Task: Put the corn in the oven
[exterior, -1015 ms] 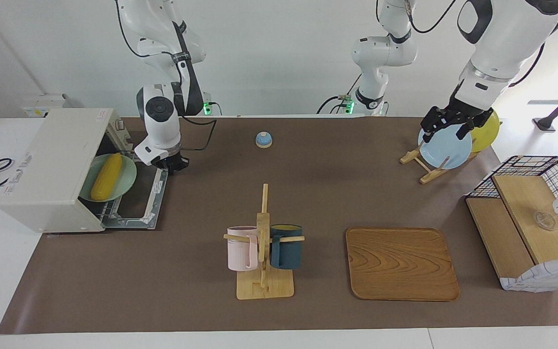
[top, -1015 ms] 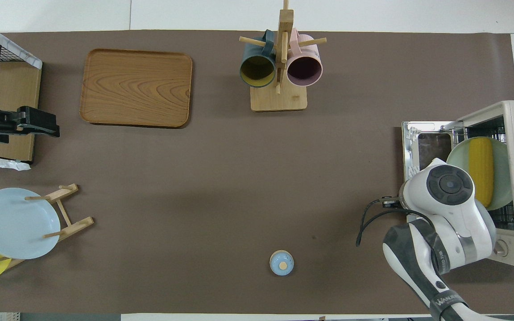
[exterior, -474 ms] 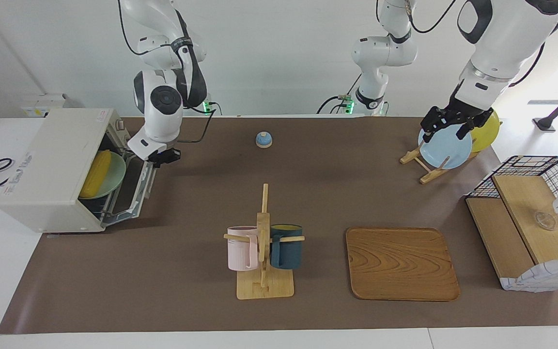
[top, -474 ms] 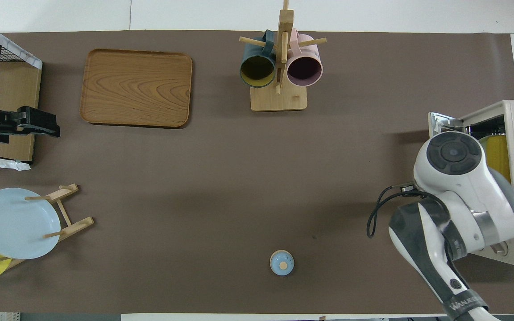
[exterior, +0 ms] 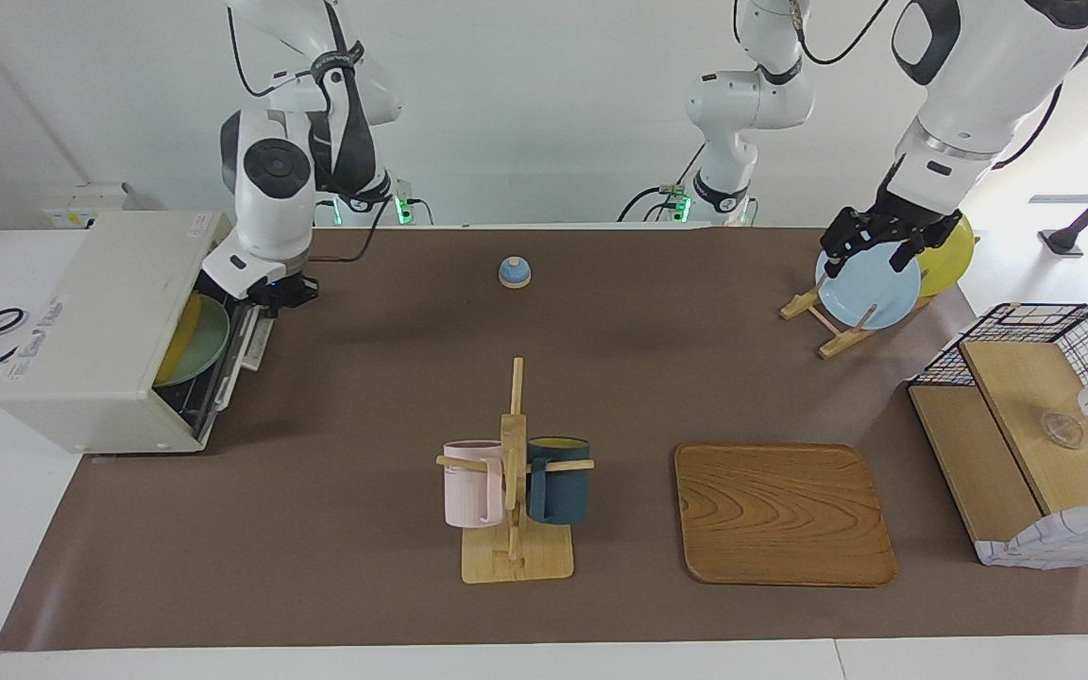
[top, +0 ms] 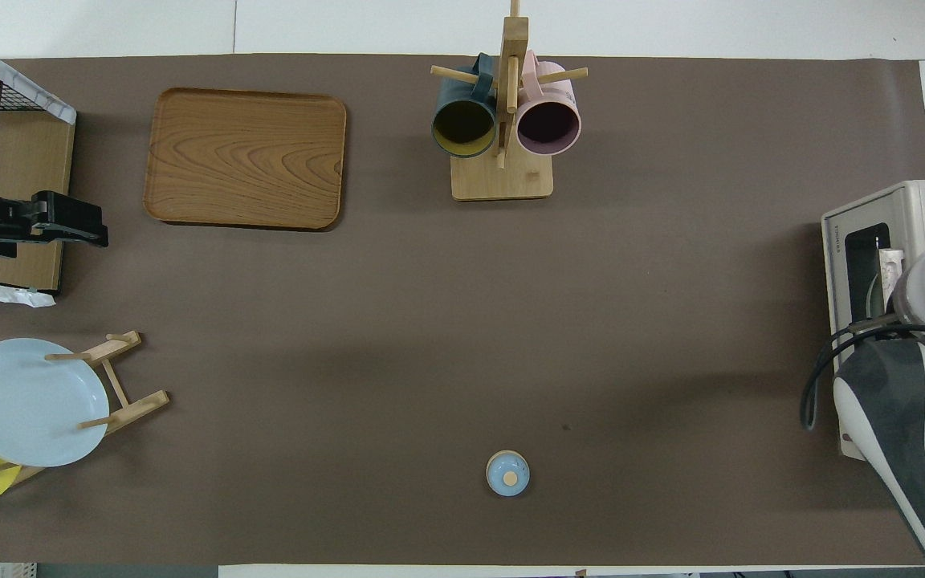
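Observation:
The cream-white oven [exterior: 91, 321] stands at the right arm's end of the table. Its door [exterior: 240, 345] is tilted up, almost shut, with a narrow gap. Through the gap I see a sliver of the yellow corn [exterior: 185, 323] lying on a pale green plate [exterior: 211, 342] inside the oven. My right gripper [exterior: 275, 291] is at the door's top edge, shut and pushing against it. In the overhead view the right arm [top: 924, 361] covers much of the oven [top: 872, 210], and the corn is hidden. My left gripper [exterior: 870, 253] waits, raised and open, at the left arm's end of the table [top: 77, 221].
A small blue bell [exterior: 514, 272] sits near the robots. A wooden mug rack [exterior: 514, 472] holds a pink mug and a dark blue mug. A wooden tray [exterior: 783, 515] lies beside it. A plate rack holds a blue plate [exterior: 867, 288] and a yellow plate [exterior: 948, 255]. A wire basket with wooden shelves [exterior: 1026, 425] stands at the left arm's end.
My right gripper has swung the oven door up from flat open to almost shut, hiding most of the corn and plate. The left arm has not moved.

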Robot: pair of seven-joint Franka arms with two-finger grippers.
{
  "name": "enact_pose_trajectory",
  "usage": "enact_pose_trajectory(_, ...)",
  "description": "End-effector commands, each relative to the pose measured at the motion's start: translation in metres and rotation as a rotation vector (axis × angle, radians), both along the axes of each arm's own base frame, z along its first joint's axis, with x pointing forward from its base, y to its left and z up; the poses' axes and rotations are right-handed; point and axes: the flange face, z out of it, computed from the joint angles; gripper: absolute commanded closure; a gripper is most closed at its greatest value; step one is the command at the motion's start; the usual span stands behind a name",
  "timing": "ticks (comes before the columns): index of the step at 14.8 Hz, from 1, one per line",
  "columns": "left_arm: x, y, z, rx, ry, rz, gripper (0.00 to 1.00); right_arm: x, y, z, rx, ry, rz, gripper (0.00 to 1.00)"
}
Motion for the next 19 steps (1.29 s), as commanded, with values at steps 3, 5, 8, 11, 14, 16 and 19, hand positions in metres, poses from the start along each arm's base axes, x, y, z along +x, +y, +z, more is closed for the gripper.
enact_pose_trajectory(3, 0.001, -0.003, 0.002, -0.009, -0.012, -0.004, 0.0, 0.019, -0.008, -0.001, 0.104, -0.008, -0.059, 0.92)
enact_pose_trajectory(5, 0.001, -0.003, 0.002, -0.009, -0.012, -0.004, 0.0, 0.035, 0.001, 0.019, 0.169, -0.004, -0.1, 0.85)
enact_pose_trajectory(8, 0.001, -0.003, 0.002, -0.009, -0.012, -0.004, 0.0, 0.051, 0.012, 0.047, 0.252, -0.023, -0.13, 0.68)
enact_pose_trajectory(11, 0.001, -0.003, 0.002, -0.009, -0.012, -0.004, 0.0, 0.053, 0.039, 0.07, 0.276, -0.016, -0.101, 0.15)
enact_pose_trajectory(14, 0.001, -0.003, 0.002, -0.01, -0.014, -0.004, 0.0, 0.049, 0.046, 0.095, 0.323, -0.032, -0.11, 0.0)
enact_pose_trajectory(16, 0.001, -0.003, 0.002, -0.01, -0.014, -0.004, 0.0, 0.051, 0.051, 0.103, 0.334, -0.048, -0.103, 0.0)
enact_pose_trajectory(19, 0.001, -0.003, 0.002, -0.009, -0.012, -0.004, 0.0, 0.053, 0.054, 0.108, 0.364, -0.05, -0.119, 0.0)
